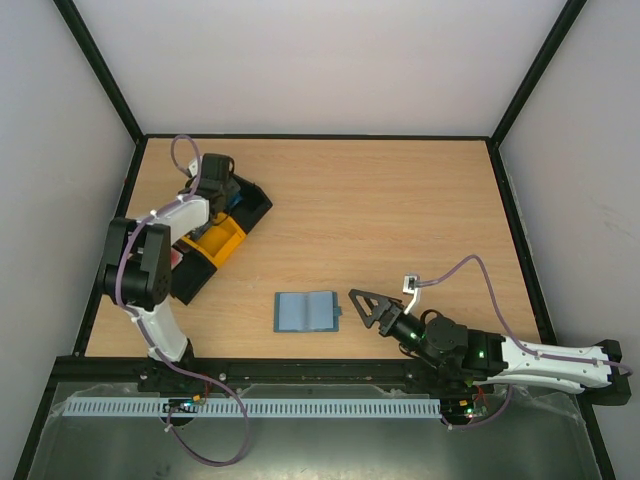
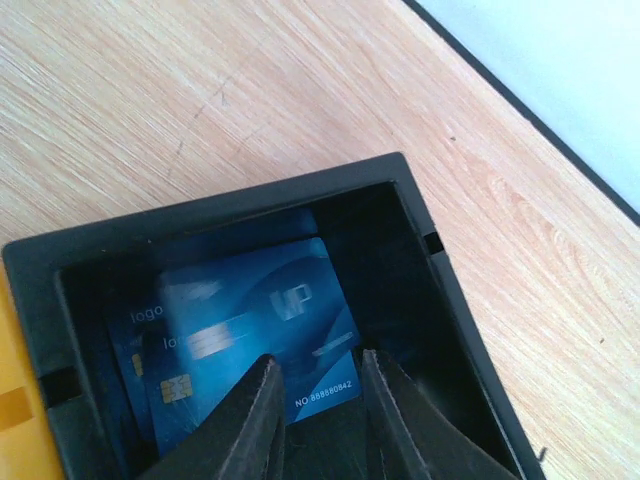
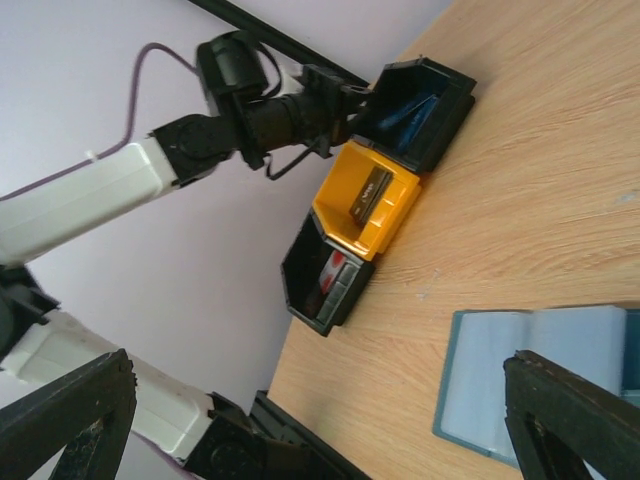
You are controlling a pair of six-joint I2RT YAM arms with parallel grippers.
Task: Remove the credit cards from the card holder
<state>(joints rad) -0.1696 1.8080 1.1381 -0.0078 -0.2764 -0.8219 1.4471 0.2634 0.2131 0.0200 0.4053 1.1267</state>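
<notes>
Top view: the card holder lay open mid-table. The right gripper was spread wide just beside it, the left gripper well off over the black tray.

Left wrist: jaws only narrowly apart, gripping nothing, blue credit cards lying in the tray.

Right wrist: couldn't tell if the holder's slots were empty.

Looked like the drop-off step to me. Next up, probably lift clear and check the holder.

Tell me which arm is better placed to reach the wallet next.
Right. The right gripper, open, sits just beside the open wallet; the left gripper is far off over the black tray.
</notes>
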